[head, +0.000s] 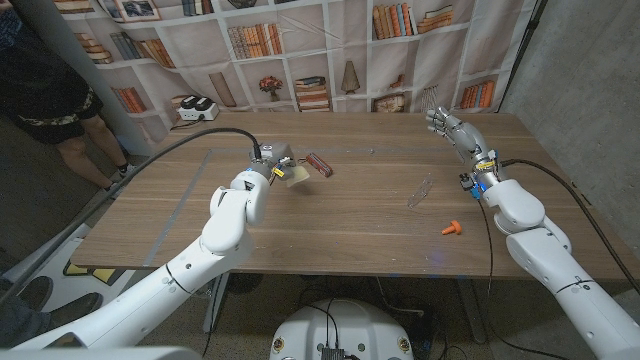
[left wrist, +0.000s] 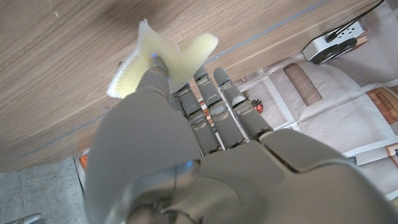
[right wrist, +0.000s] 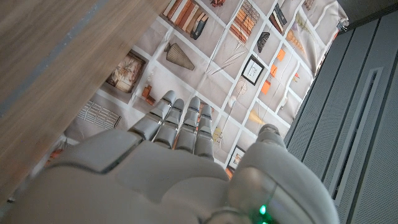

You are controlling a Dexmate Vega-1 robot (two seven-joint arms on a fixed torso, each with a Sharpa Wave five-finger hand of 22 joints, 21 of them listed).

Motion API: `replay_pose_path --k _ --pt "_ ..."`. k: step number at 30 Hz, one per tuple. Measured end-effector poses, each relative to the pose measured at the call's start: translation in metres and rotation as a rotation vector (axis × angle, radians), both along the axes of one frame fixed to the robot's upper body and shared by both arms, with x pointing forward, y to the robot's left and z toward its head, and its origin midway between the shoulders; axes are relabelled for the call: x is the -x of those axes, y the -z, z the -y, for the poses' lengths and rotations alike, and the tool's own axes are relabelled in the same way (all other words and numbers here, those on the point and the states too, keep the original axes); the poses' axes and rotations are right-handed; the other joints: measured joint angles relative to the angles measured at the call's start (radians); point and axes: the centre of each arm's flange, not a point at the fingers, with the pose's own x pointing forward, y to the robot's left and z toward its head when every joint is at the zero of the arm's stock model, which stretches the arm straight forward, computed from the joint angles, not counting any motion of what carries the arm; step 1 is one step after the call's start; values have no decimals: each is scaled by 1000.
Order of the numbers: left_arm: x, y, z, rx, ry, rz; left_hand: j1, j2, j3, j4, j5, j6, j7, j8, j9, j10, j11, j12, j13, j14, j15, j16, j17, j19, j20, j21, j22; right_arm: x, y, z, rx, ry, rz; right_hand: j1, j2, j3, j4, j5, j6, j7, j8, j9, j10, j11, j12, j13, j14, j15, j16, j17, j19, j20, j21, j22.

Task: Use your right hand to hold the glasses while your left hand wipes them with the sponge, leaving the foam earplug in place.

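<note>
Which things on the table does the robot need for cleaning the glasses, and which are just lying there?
For the job:
glasses, on the table
sponge, held by the left robot hand
right robot hand, open, holding nothing
orange earplug, to be left alone

Just lying about:
dark red thing by the sponge
white box at the table's far edge

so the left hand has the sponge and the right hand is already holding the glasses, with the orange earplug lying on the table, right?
Not quite. The right hand is raised and open, holding nothing; the glasses lie on the table, apart from it, as the head view shows. The rest stands: the left hand grips the sponge, and the orange earplug lies on the table.
</note>
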Motion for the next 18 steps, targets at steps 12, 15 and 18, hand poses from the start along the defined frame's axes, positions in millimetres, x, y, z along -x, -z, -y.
replay_pose_path --k 12,15,18 --pt "6 -6 15 6 -39 20 0 0 0 0 0 7 4 -4 0 5 -2 -1 4 0 0 0 0 0 0 -8 0 8 -9 25 190 171 101 57 4 21 -37 0 1 -35 -4 0 -7 -50 -5 0 16 -6 -4 0 17 -3 -8 0" --pt "7 -7 17 6 -41 18 0 0 0 0 0 7 4 -4 0 5 -2 -1 4 0 0 0 0 0 0 -8 0 8 -11 27 231 205 127 68 3 24 -45 0 2 -39 -4 0 -7 -51 -5 0 16 -6 -4 0 24 -3 -8 0" --pt "8 -8 19 1 -40 15 0 -1 0 0 -3 7 4 -6 0 5 -2 -2 4 0 0 0 -1 0 0 -8 0 9 -13 27 277 247 154 81 4 28 -50 4 7 -44 -4 0 -3 -54 -5 0 23 -6 -4 0 27 -2 -8 0"
